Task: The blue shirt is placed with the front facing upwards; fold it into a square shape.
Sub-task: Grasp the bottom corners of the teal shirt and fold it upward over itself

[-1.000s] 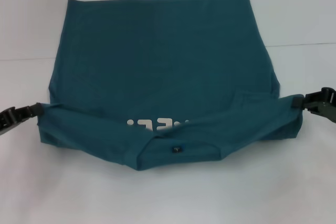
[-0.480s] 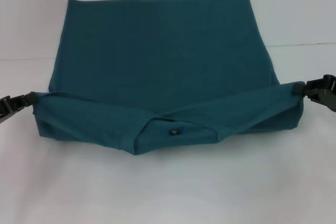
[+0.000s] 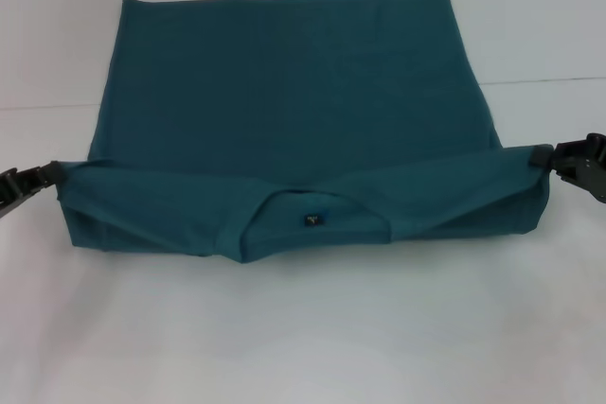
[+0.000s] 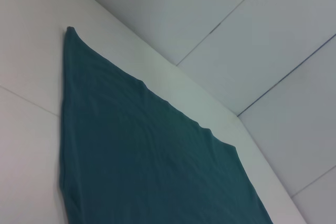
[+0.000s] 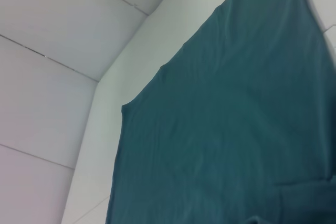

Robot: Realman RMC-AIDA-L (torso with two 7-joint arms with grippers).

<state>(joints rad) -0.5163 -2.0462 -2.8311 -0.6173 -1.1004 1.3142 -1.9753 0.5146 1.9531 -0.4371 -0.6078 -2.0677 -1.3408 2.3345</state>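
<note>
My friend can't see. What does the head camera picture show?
A blue shirt lies on a white table, its near edge folded over in a thick band. The left gripper and right gripper each pinch one end of that band.

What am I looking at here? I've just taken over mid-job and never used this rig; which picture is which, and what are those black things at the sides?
The wide picture comes from the robot's head camera, looking down at a white table. The blue shirt lies there, its near part folded over, with the collar's small tag on top. The black things are the robot's two hands: the left hand and the right hand each pinch one end of that folded strip. The other two pictures come from cameras on the wrists; they show only shirt cloth, table and the white panels beyond it, not the hands.
</note>
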